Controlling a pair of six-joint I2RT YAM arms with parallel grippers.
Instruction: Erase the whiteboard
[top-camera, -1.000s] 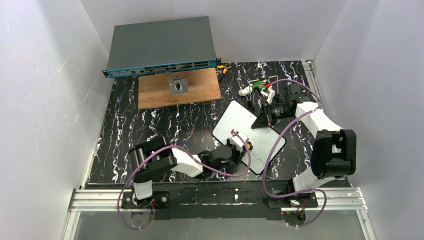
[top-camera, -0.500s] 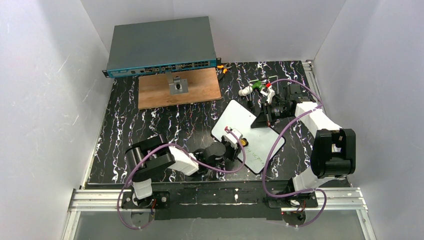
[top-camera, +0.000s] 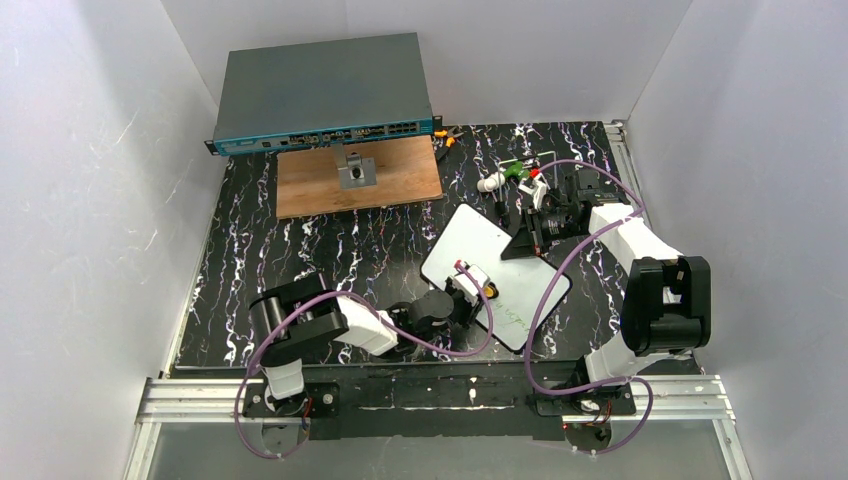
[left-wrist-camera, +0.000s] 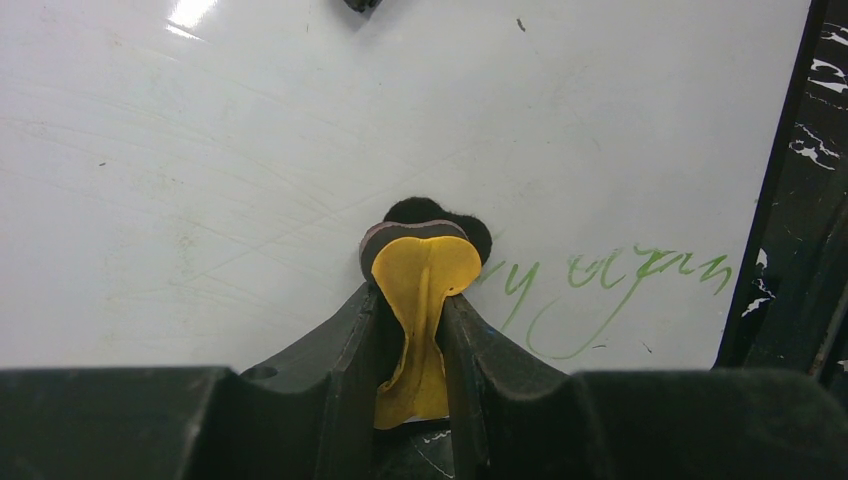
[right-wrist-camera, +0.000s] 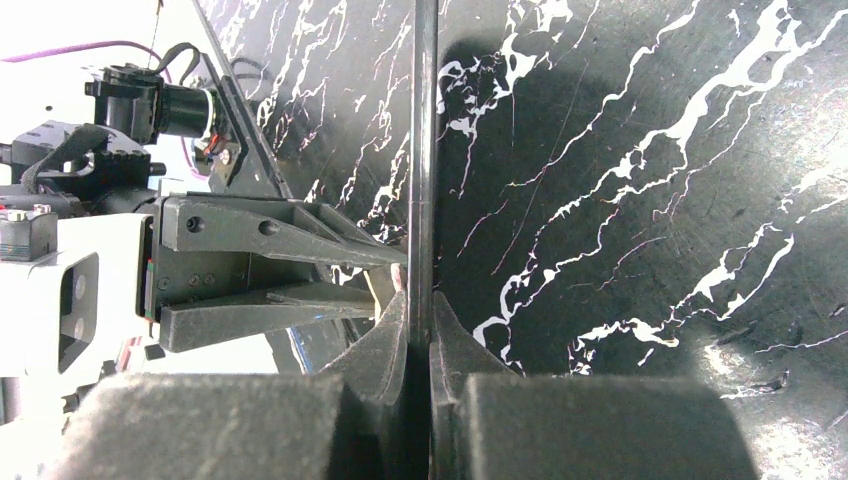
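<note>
Whiteboard (top-camera: 478, 238) job: it lies at a slant on the black marbled table (top-camera: 300, 250), right of middle, well apart from the grey switch box (top-camera: 320, 90) at the back but with one corner close to the wooden board (top-camera: 410, 182). My right gripper (top-camera: 528, 238) is clamped on its far right edge, jaws pinching the thin rim, so that side is anchored. My left gripper (left-wrist-camera: 420, 305) is closed narrow on a little eraser pad (left-wrist-camera: 425, 265) with a yellow back and a dark felt face, and the felt looks pressed to the glossy surface. Green handwriting (left-wrist-camera: 620, 275) sits just right of the pad, near the board's dark rim. My take on doing this well: felt flat, even pressure, sweep sideways through the whole green line right out to the rim, overlap the passes, and let the right side grip firm so the board doesn't skate. The rest of the board looks clean, so I reckon this is the last patch
</note>
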